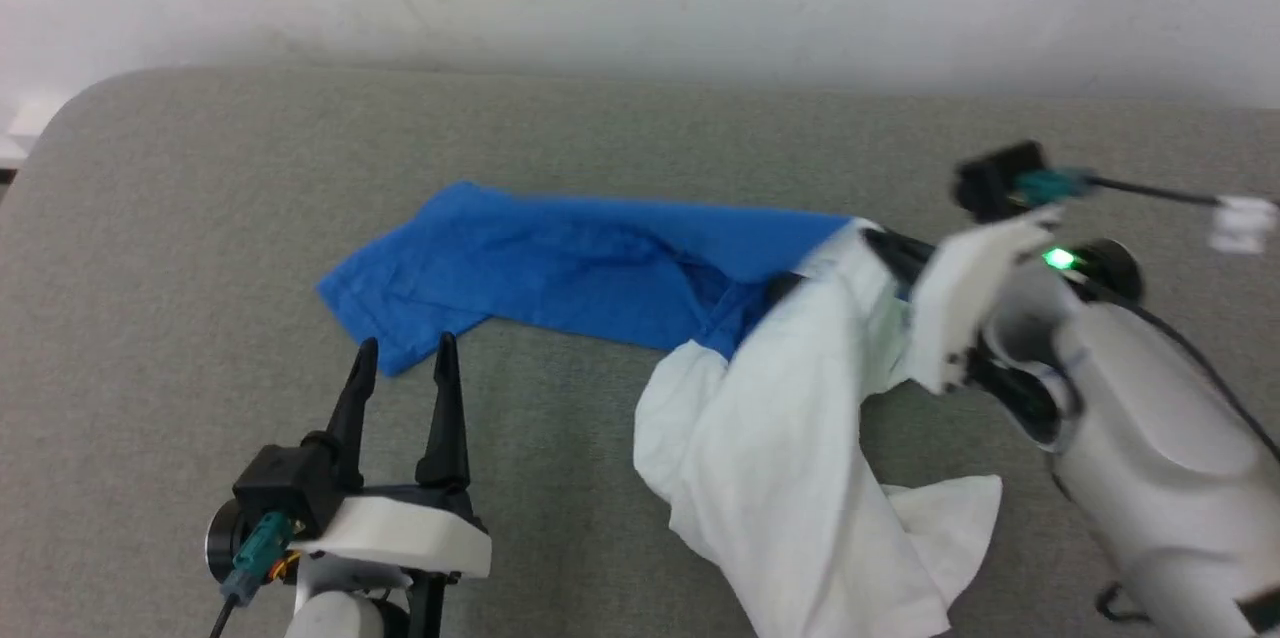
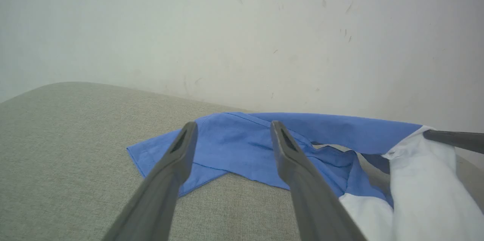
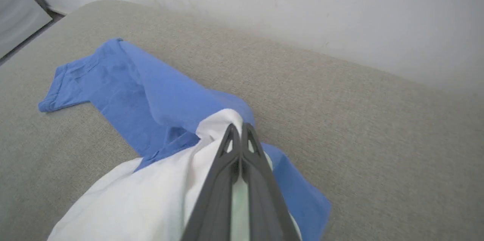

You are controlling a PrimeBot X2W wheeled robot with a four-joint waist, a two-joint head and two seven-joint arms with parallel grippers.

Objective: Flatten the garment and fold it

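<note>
T-shirt [image 1: 780,418]: bunched on the grey padded surface [image 1: 200,178], blue sleeve [image 1: 420,288] lying leftward.
Right gripper [image 3: 238,130]: clamped on a raised white fold.
Left gripper [image 1: 407,343]: jaws apart, just beside the sleeve.
Technique: probably draw the fold outward slowly, keeping the pinch firm.

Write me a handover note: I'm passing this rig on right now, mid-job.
Left gripper: open, empty, near the blue sleeve.
Right gripper: shut on the shirt where white meets blue, with the cloth bunched there.
Shirt: crumpled on the grey surface, white body heaped on the robot's right.
Done: one grasp. Left: flattening, all folds.
</note>
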